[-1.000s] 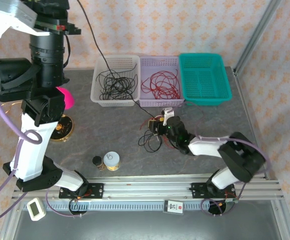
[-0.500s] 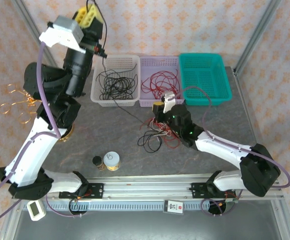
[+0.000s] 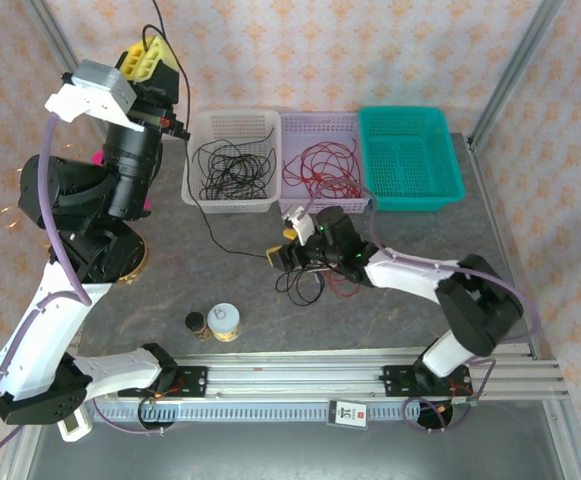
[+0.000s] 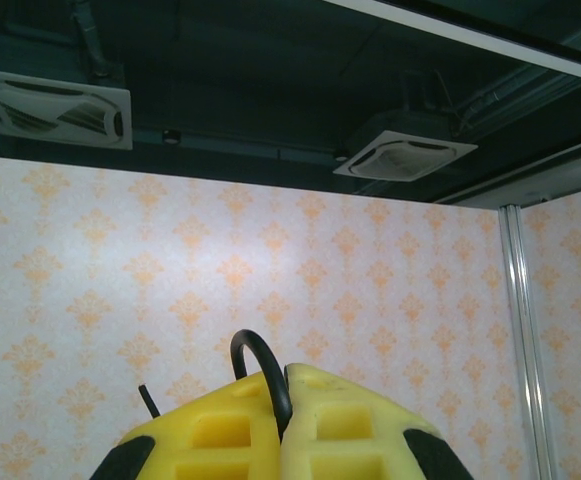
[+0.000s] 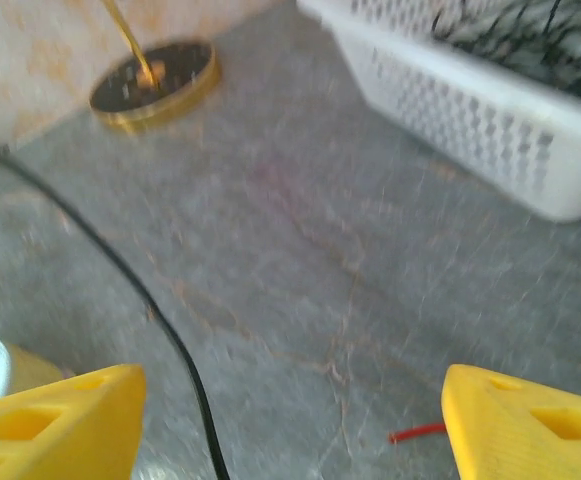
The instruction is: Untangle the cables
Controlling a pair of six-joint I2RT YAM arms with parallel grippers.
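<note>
One black cable (image 4: 252, 338), slanting toward left claw (image 3: 150, 60)

I see wallpaper (image 3: 370, 50) across the top of the overhead frame, pale cream with rows of orange ornaments. An aluminium post (image 3: 50, 35) slants across the upper left corner and another post (image 3: 515, 70) across the upper right. The table (image 3: 170, 280) fills the middle, a grey stone-look top with faint veins, evenly lit. An aluminium rail (image 3: 300, 365) runs along its lower edge. On my left wrist feed the same wallpaper takes the lower half. Above it a dark ceiling (image 4: 270, 60) carries a white ceiling vent (image 4: 50, 100) at upper left and a second vent (image 4: 405, 158) right of centre.
</note>
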